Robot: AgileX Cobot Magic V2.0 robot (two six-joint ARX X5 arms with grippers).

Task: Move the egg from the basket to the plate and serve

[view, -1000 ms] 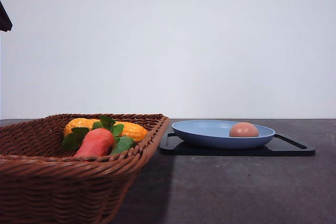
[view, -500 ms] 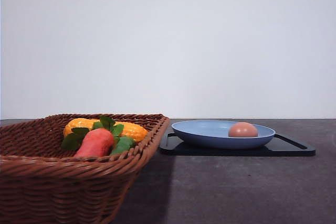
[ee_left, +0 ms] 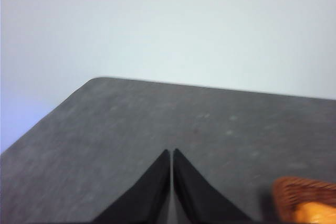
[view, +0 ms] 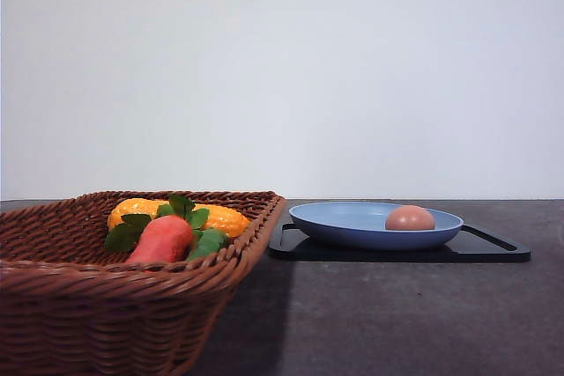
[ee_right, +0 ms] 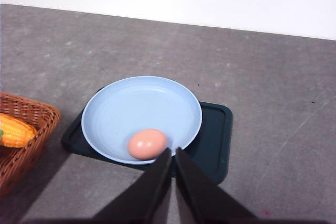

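The transfer looks finished to me, so I judge the step in hand to be the serving: the basket (view: 132,279) sits at the near left with only the carrot (view: 161,239) and the corn piece (view: 176,214) in it, and no egg among them that I can see. Well to its right, farther back, the black tray (view: 493,251) lies flat on the dark table (view: 397,323), and the blue plate (ee_right: 142,116) rests on that tray. The egg (ee_right: 147,144) lies inside the plate, toward its near rim.

My right gripper (ee_right: 172,153) is held high, back from the plate, its fingers pressed together with nothing between them, the tips well away from the egg. My left gripper (ee_left: 171,153) is likewise closed and empty, over bare table with a corner of the basket near it.

To serve, I expect the next move calls for parting my right fingers and taking hold of the tray or the plate rim, keeping it level so the egg does not roll.
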